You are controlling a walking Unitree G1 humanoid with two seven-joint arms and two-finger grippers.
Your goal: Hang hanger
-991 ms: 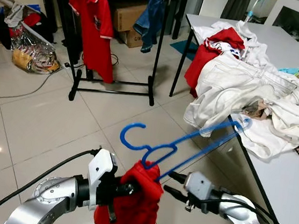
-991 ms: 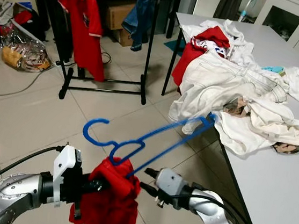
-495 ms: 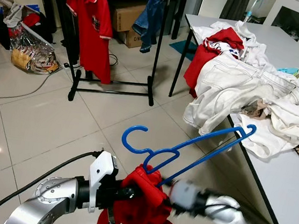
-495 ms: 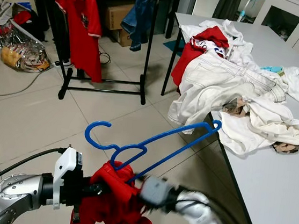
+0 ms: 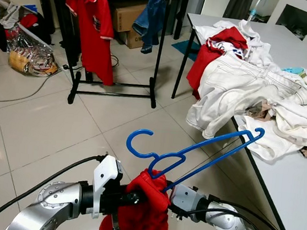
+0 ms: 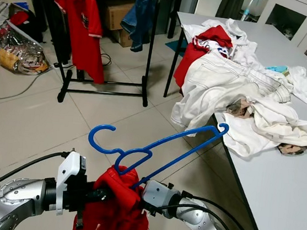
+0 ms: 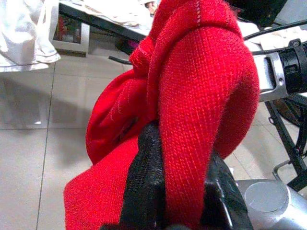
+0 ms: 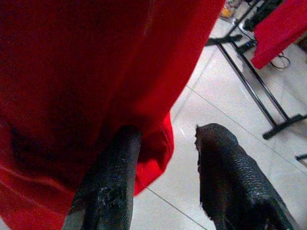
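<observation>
Low in the head views, a bunched red knit garment (image 5: pixel 139 213), ribbed and soft, draped over the near shoulder of a thin blue plastic hanger (image 5: pixel 193 153) with a rounded open hook curling toward 10 o'clock and its long bar slanting up toward 2 o'clock. Left gripper (image 7: pixel 172 191) pinching a thick fold of the red knit between its two textured black fingers (image 7: pixel 141 191), silver arm reaching in from 8 o'clock. Right gripper (image 8: pixel 165 172) spread, one rough black finger touching the underside of the cloth, the other apart over bare tile; silver arm entering from 5 o'clock, fingertips buried against the garment just below the hanger's bar. Held in the air above a glossy pale tiled floor (image 5: pixel 41 130), well apart from the black metal clothes rack (image 5: pixel 122 45) at 12 o'clock, with a red polo shirt (image 5: pixel 92 19) and a blue denim piece (image 5: pixel 153 12) hanging from it. At 2 o'clock, a white table (image 5: pixel 295 186) on black legs, heaped with crumpled white and red laundry (image 5: pixel 251 82). At 10 o'clock, a crinkled shiny plastic bag (image 5: pixel 30 56) amid floor clutter.
</observation>
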